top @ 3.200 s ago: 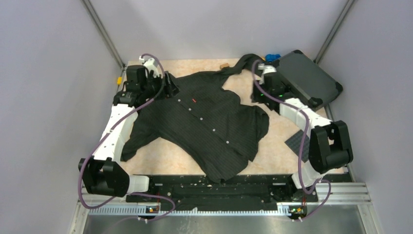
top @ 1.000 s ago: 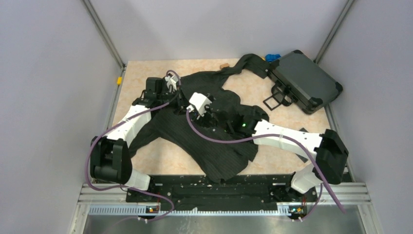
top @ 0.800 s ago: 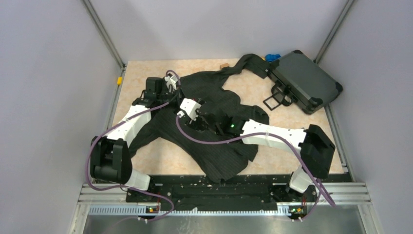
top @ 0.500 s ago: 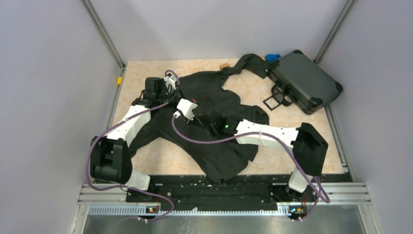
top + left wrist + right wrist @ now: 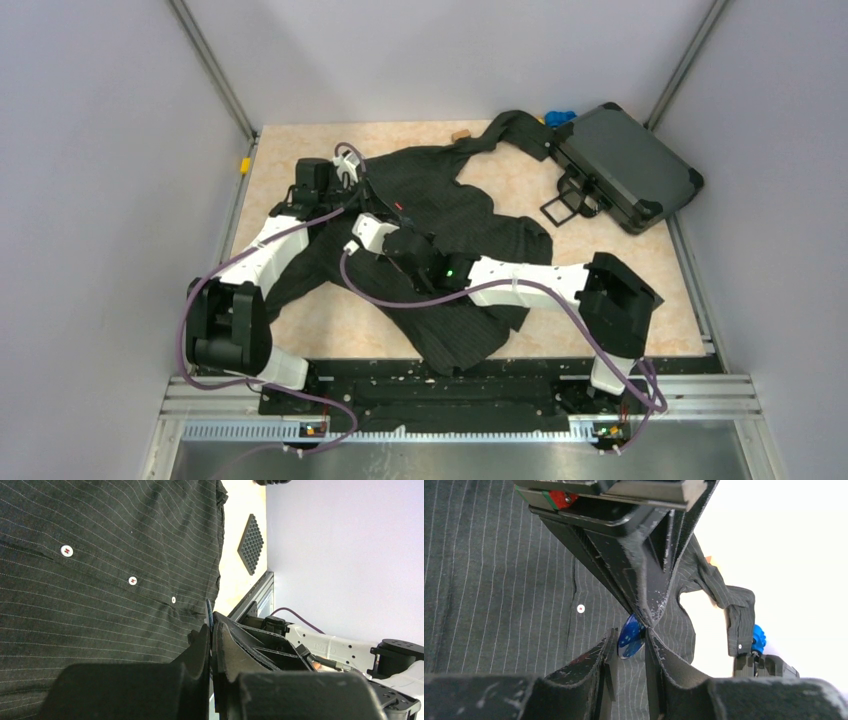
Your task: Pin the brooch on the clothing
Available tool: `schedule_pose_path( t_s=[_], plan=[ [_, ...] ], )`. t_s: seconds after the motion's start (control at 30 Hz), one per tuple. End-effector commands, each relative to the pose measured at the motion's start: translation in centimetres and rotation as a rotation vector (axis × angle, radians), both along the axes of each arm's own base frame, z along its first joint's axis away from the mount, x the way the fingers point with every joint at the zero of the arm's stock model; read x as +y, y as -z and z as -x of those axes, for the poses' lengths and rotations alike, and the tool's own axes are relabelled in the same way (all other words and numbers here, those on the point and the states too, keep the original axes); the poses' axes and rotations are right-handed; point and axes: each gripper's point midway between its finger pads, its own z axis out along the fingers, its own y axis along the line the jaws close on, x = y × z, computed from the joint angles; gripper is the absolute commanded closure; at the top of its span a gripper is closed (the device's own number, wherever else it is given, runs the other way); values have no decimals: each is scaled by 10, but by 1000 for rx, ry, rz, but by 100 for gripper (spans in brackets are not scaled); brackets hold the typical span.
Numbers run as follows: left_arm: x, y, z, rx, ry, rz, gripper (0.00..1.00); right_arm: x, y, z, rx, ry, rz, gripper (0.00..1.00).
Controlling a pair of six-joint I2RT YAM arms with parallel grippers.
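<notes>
The clothing (image 5: 470, 215) is a black pinstriped shirt spread over the table, filling the left wrist view (image 5: 100, 575) and the right wrist view (image 5: 499, 580). Both grippers meet above its chest. My left gripper (image 5: 362, 200) (image 5: 210, 630) has its fingers nearly together on the thin edge of the brooch (image 5: 209, 614). In the right wrist view the brooch (image 5: 630, 636) is a small blue disc, tilted, hanging from the left fingertips (image 5: 650, 612) and touching both pads of my right gripper (image 5: 630, 645) (image 5: 380, 222). The brooch is hidden in the top view.
A dark hard case (image 5: 625, 165) lies at the back right with a bright-blue toy piece (image 5: 560, 117) (image 5: 758, 637) beside a shirt sleeve. A black studded mat (image 5: 251, 542) sits right of the shirt. A small yellow part (image 5: 244, 165) sits at the left table edge.
My right arm has swung left across the shirt to the left gripper, and its jaws have narrowed around the brooch. The left arm has moved right and down toward the right gripper.
</notes>
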Motion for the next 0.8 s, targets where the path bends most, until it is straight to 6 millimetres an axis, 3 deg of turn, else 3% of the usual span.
schedule_pose_path(
  t_s=[0.0,0.17,0.23,0.4,0.5,0.67,0.77],
  plan=[
    [-3,-16,6,-46,47,46,81,-7,-25,-13,-112,108,-60,100],
    [14,-24,-3,-93,-20,32,43,-18,-46,-7,-91,105,-216,100],
    [24,-26,-8,-113,-58,16,34,-27,-50,-8,-40,101,-274,100],
    [46,-35,-16,-211,-139,-80,28,-40,-59,-9,184,-6,-523,100],
    [49,-48,-13,-301,-134,-117,28,-55,-74,-11,312,-92,-675,100],
    [22,-93,17,-542,32,-36,29,-75,-104,-2,527,-279,-905,100],
    [-5,-105,48,-654,178,-14,29,-76,-123,18,643,-441,-999,100]
  ],
)
